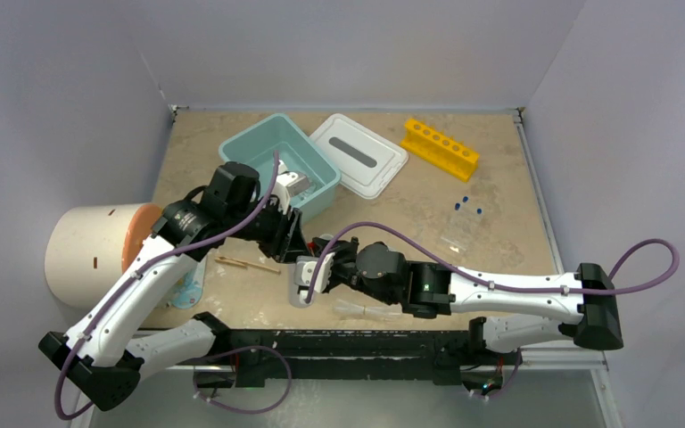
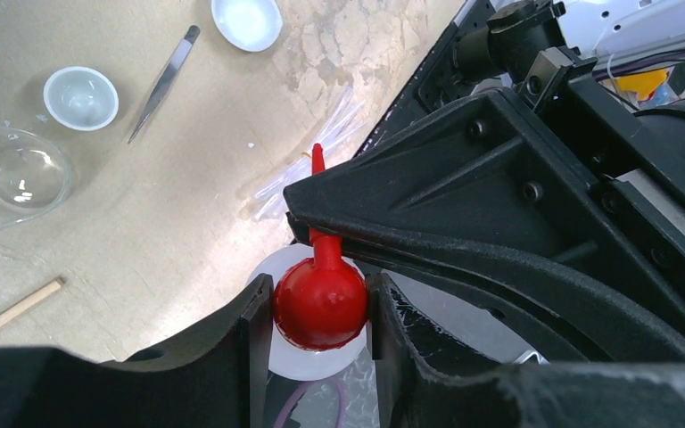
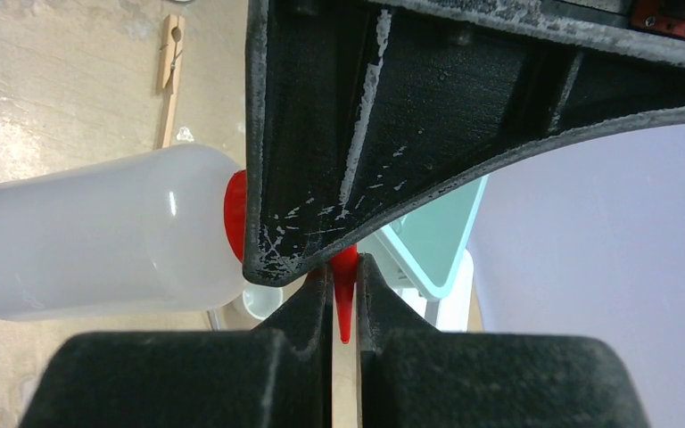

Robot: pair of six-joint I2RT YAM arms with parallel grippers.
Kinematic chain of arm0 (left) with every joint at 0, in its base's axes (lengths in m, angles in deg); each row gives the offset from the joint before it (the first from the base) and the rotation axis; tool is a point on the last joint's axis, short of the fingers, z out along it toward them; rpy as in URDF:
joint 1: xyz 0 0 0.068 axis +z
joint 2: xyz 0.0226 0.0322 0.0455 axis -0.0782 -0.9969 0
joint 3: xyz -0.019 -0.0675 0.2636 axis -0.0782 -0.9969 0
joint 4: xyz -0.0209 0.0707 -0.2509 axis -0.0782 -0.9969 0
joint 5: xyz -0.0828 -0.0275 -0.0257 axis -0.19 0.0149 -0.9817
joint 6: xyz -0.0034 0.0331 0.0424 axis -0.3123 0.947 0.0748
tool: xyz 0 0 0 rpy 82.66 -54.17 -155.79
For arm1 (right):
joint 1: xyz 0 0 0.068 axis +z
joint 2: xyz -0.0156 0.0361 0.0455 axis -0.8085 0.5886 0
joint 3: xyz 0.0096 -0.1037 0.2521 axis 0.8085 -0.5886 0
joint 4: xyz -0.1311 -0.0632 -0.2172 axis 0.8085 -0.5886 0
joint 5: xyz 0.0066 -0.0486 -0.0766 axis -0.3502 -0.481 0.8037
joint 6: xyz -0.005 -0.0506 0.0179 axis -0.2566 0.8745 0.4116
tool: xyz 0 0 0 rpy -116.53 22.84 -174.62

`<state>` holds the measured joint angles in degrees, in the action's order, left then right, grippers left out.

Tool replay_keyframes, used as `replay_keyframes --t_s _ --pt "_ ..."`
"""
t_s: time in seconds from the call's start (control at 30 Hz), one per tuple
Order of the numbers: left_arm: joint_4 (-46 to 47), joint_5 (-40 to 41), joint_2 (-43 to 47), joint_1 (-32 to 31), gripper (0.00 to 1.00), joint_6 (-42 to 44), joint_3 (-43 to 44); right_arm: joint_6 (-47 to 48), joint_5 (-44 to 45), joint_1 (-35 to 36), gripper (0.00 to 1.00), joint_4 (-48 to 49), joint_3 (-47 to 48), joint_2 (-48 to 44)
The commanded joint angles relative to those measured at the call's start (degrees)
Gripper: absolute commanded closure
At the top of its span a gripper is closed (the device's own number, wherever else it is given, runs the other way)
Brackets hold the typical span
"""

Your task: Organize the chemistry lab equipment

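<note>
The clear squeeze bottle (image 3: 98, 236) is held between both arms. In the left wrist view my left gripper (image 2: 321, 308) is shut on its round red cap (image 2: 321, 299). In the right wrist view my right gripper (image 3: 345, 285) is shut on the thin red nozzle (image 3: 344, 308). In the top view the two grippers meet near the table's front middle, left (image 1: 291, 241) and right (image 1: 315, 269), with the bottle (image 1: 304, 287) mostly hidden. Two tiny white bowls (image 2: 80, 98) (image 2: 247, 20), metal tweezers (image 2: 162, 82), clear tubes (image 2: 308, 169) and a wooden stick (image 2: 13, 310) lie on the table.
The teal tub (image 1: 250, 147) stands at the back, its white lid (image 1: 359, 153) beside it. A yellow rack (image 1: 440, 148) is at the back right. Tiny blue pieces (image 1: 466, 201) lie right of centre. The cream cylinder (image 1: 85, 254) lies at the left edge. A clear glass dish (image 2: 13, 174) sits near the bowls.
</note>
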<state>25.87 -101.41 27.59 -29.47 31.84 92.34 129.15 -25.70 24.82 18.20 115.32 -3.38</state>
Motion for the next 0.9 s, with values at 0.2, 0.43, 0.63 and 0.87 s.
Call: replay_keyframes --t_s 0.2,0.43,0.63,0.87 --pt "0.59 9.29 1.10 -0.76 1.00 0.12 1.06 -4.71 5.78 0.34 0.57 4.21 1.89 -3.74" --pt "4.13 21.56 1.85 -0.72 1.00 -2.95 7.02 -4.71 7.92 0.34 0.57 4.60 -3.86 -14.35" --pt "11.50 36.67 -1.15 -0.71 1.00 -0.24 13.54 -19.92 11.70 0.34 0.30 3.93 -5.90 -21.05" --pt "22.82 48.95 -7.28 -0.75 1.00 5.00 14.56 -26.31 14.39 0.34 0.30 6.72 -10.93 -25.57"
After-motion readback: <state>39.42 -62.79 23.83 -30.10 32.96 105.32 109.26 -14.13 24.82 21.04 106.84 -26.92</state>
